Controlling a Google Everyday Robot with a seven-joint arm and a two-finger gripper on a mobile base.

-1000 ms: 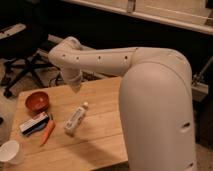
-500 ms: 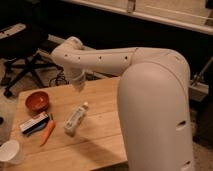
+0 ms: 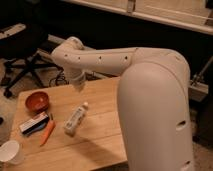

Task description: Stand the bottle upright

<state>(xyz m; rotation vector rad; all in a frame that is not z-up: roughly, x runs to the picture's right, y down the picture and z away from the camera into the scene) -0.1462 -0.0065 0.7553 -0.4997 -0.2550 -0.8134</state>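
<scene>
**Fig.** Single cam view, L to R.

- **Far L:** white paper cup (image 3: 10, 151) at the front corner of the bench (image 3: 100, 147).
- **Next:** flat dark-and-white box (image 3: 34, 123), w/ a red bowl (image 3: 37, 101) behind it. An orange carrot-like item (image 3: 47, 132) lies just beside the box on its R.
- **Centre:** bottle (image 3: 76, 120) lies on its side on the bench. Its cap (image 3: 86, 105) points away & to the R, base twd the near edge. It is near the carrot-like item but apart from it, w/ nothing gripping it.
- **Above & behind the cap end:** tool (image 3: 78, 87) hangs nose-down from the white arm (image 3: 100, 60), clear of bottle & bench. Whether it is open or closed cannot be told from this view.
- **R half:** the arm's bulky white housing (image 3: 155, 115) hides the rest of the bench.

**Change vs. the preceding sec.:** the tool has shifted slightly R & a touch lower, ending nearer to over the cap end. Bottle, cup, box & bowl are unchanged in pos.

**Reading:** approach phase, no contact yet; the bottle is not yet upright, so the task is barely begun.

**Next move (est.):** descend onto the bottle's body, grip across its slim width, then tilt it up abt the base.

**Risk:** the bottle looks round & light, so it may roll or skid on the smooth wood if nudged off-centre. Once set on its small base it may tip.
</scene>
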